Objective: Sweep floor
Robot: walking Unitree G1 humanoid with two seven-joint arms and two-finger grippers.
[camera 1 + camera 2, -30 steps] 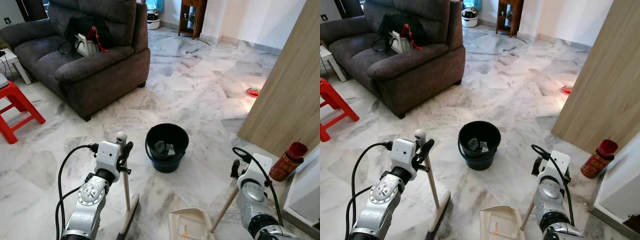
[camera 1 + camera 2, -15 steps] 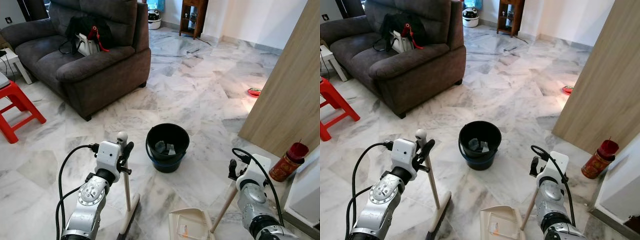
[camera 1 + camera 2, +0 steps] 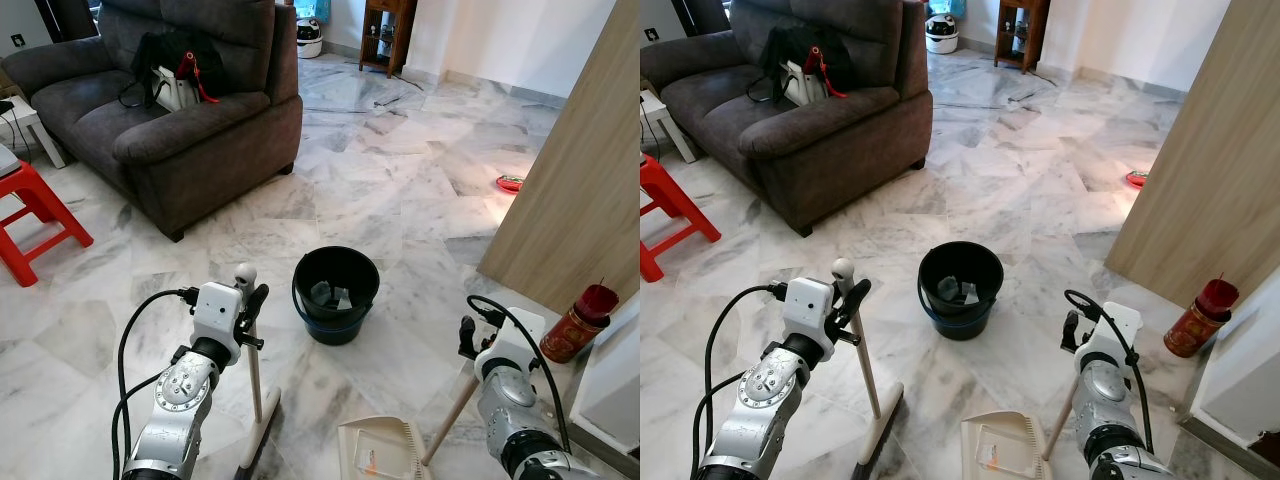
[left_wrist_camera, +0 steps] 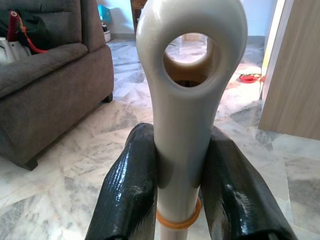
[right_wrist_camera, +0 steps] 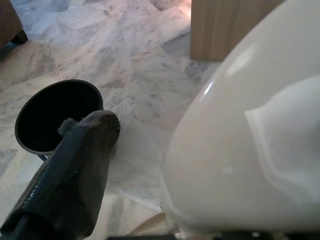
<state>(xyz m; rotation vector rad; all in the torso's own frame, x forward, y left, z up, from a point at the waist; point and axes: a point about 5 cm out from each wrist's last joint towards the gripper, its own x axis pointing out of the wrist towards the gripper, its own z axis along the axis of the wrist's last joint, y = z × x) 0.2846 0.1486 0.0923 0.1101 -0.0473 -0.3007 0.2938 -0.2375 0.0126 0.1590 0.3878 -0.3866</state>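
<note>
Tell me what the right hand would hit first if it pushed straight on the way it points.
Probably the bare floor or the wooden panel beyond: from the wrist, the right hand, open beside the dustpan handle, aims to the right of the black bucket. Depth is uncertain.

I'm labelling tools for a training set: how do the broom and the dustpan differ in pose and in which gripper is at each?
The broom stands nearly upright with the left gripper shut on its handle top; the dustpan lies flat on the floor, its handle slanting up to the right gripper. The broom's head is narrow and dark-edged; the dustpan is a wide open tray. Both are cream-coloured with long handles.
</note>
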